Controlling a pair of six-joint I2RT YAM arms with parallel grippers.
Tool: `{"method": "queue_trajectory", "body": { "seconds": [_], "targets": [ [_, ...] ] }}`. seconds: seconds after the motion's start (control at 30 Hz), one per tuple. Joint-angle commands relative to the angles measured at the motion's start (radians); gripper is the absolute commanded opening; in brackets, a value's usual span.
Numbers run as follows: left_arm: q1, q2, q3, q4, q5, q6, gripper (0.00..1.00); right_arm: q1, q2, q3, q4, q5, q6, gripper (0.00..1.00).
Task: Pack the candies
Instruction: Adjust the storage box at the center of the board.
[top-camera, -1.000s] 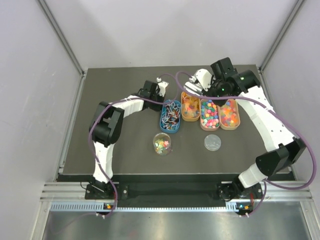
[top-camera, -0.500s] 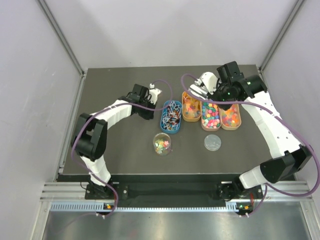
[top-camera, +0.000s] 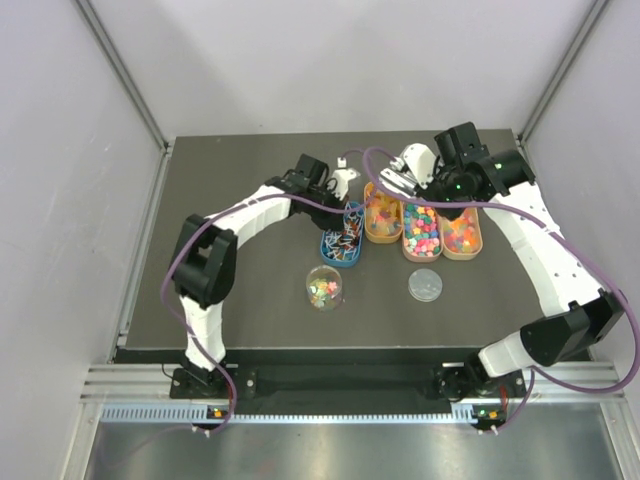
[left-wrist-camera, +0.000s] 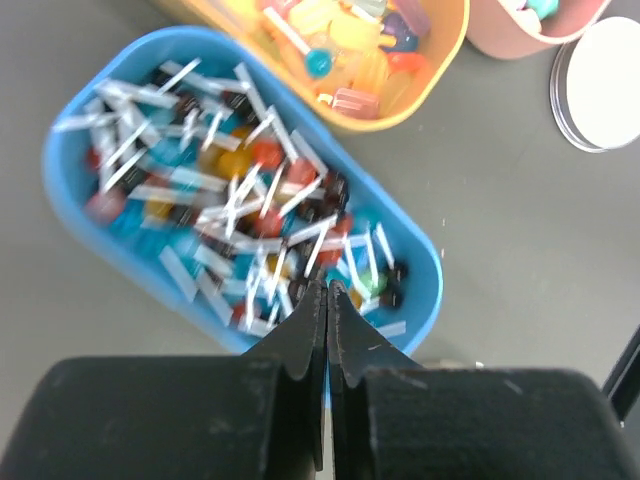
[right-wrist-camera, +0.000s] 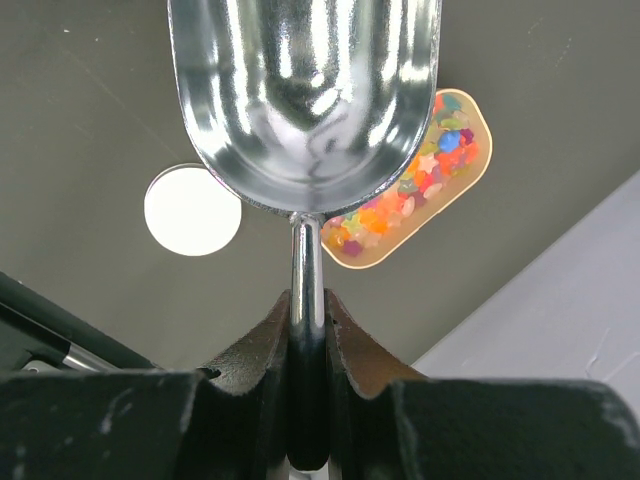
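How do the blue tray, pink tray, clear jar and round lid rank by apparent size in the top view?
Largest: blue tray and pink tray, alike, so no ranking between them.
Next: clear jar, slightly wider than the lid, though its rim sits nearer the camera.
Smallest: round lid.

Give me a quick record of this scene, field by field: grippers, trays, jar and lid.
left gripper: shut, empty, over the blue tray of lollipops
right gripper: shut on the metal scoop, by its handle; bowl empty
other trays: three, right of the blue one, full of candies
jar: clear, upright, some candies inside, in front of the blue tray
lid: flat on the table, right of the jar
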Motion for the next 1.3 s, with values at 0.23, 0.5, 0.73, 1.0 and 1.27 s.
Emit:
{"method": "queue_trajectory", "body": {
  "seconds": [0.23,0.5,0.73,1.0,1.27],
  "targets": [
    [-0.022,0.278,0.219,0.013,0.031,-0.056,0.0,-0.041,-0.088,-0.05,0.032,0.0,0.01,0.0],
    [-0.022,0.382,0.338,0.079,-0.018,-0.096,0.0,-0.087,-0.109,-0.085,0.03,-0.017,0.015,0.0],
    [-0.02,0.453,0.415,0.132,-0.055,-0.077,0.0,-0.103,-0.098,-0.078,0.028,-0.028,0.015,0.0],
    [-0.013,0.502,0.458,0.148,-0.087,-0.019,0.0,-0.103,-0.08,-0.059,0.031,-0.031,0.016,0.0],
    [-0.016,0.326,0.366,0.154,0.014,-0.034,0.03,-0.104,-0.091,-0.045,0.027,-0.039,0.023,0.0]
  ]
}}
